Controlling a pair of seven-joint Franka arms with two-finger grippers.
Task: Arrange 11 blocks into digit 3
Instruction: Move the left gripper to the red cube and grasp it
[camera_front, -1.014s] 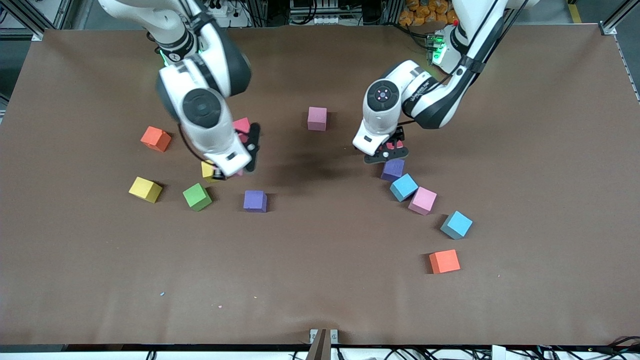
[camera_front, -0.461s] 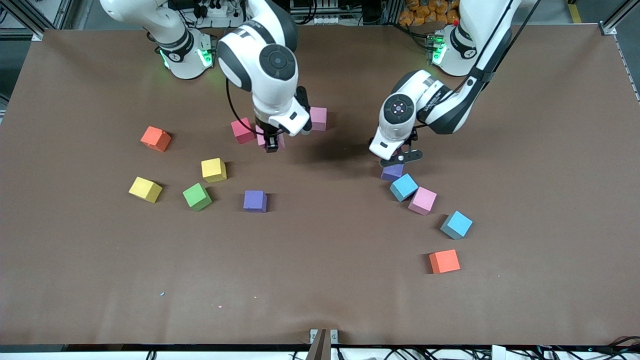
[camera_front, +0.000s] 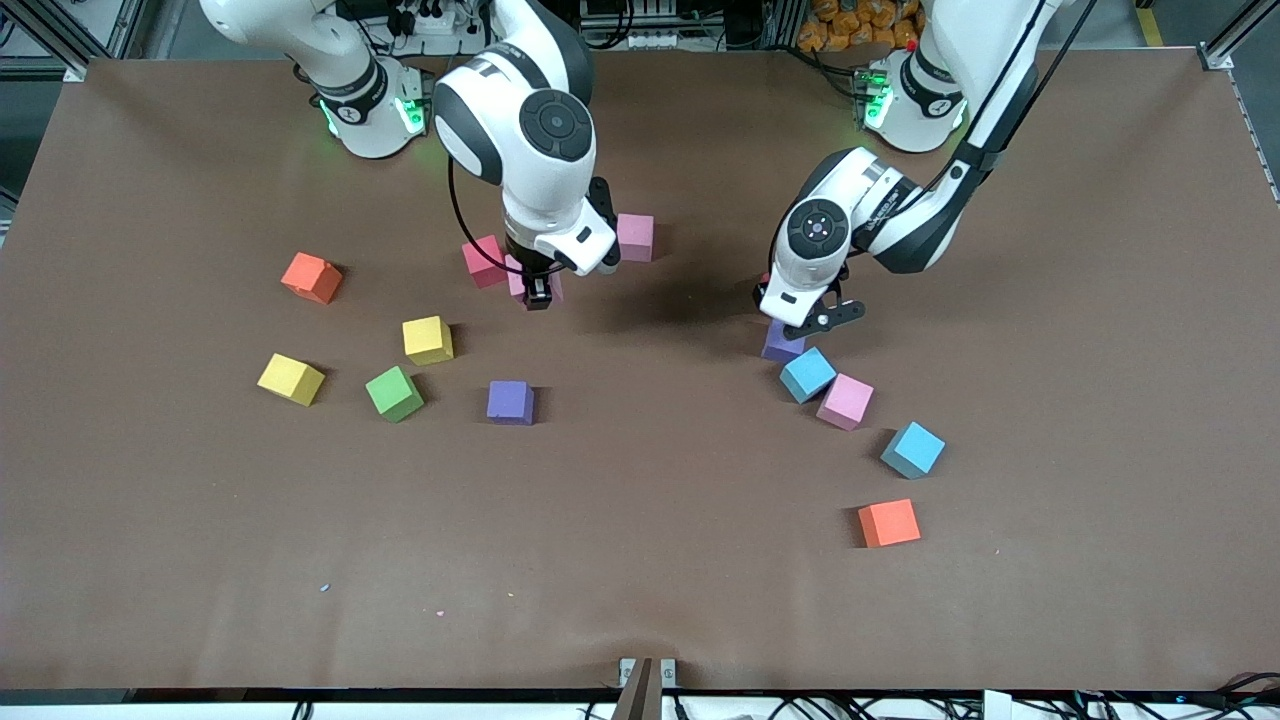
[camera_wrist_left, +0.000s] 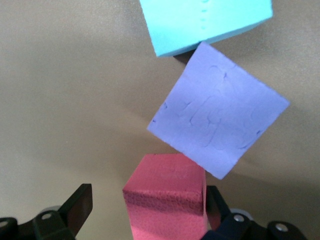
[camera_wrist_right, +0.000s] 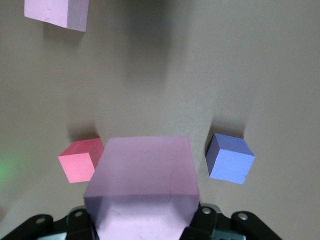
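My right gripper (camera_front: 537, 290) is shut on a pink block (camera_wrist_right: 142, 175) and hangs over the table between a crimson block (camera_front: 483, 260) and another pink block (camera_front: 635, 237). My left gripper (camera_front: 808, 318) is open and low, with a second crimson block (camera_wrist_left: 165, 200) standing between its fingers (camera_wrist_left: 77, 207), against a purple block (camera_front: 783, 345). From that purple block a light blue block (camera_front: 807, 374), a pink block (camera_front: 845, 401) and another light blue block (camera_front: 912, 450) run in a loose curve. A green block (camera_front: 394, 393), a yellow block (camera_front: 427, 340) and a second purple block (camera_front: 510, 401) lie toward the right arm's end.
Another yellow cube (camera_front: 290, 379) and an orange cube (camera_front: 311, 277) lie toward the right arm's end. A second orange cube (camera_front: 889, 522) sits nearer the front camera than the curve of blocks. The brown table (camera_front: 640, 560) is bare toward the front edge.
My right arm swung from over the yellow block to the table's middle, carrying the pink block, then nearly stopped. My left gripper moved sideways and down, still open.
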